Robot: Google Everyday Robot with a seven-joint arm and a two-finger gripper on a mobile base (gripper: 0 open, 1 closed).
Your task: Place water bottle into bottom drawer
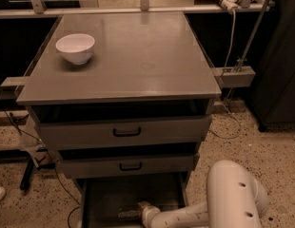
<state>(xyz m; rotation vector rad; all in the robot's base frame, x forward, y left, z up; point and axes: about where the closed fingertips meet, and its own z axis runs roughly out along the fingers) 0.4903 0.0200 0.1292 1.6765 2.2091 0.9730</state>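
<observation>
Clear plastic water bottle (127,215): only a pale, dim shape was discernible, lying low over the floor of the bottom drawer near its middle; cap and label could not be made out.

Grey metal bottom drawer (102,198): lowest of the cabinet, pulled out, its dark tray floor bare to the left and rear.

Gripper (139,209): inside that drawer, at the end of the white robot arm (233,198) reaching in from the right, just beside or touching the bottle; whether it was clenched on the bottle or had released it could not be told.

Top grey drawer (162,129) and middle grey drawer (90,166): shallower, each with a black handle, each drawn out a little.

Grey cabinet top (147,56): bearing a white bowl (75,48) near its left rear corner, well apart from the work.

Step in hand, judged: setting the bottle down. To do it well: lower until the bottle bears on the tray floor, keep clear of the side walls, release fully, then withdraw without brushing the bottle or the middle drawer above.
</observation>
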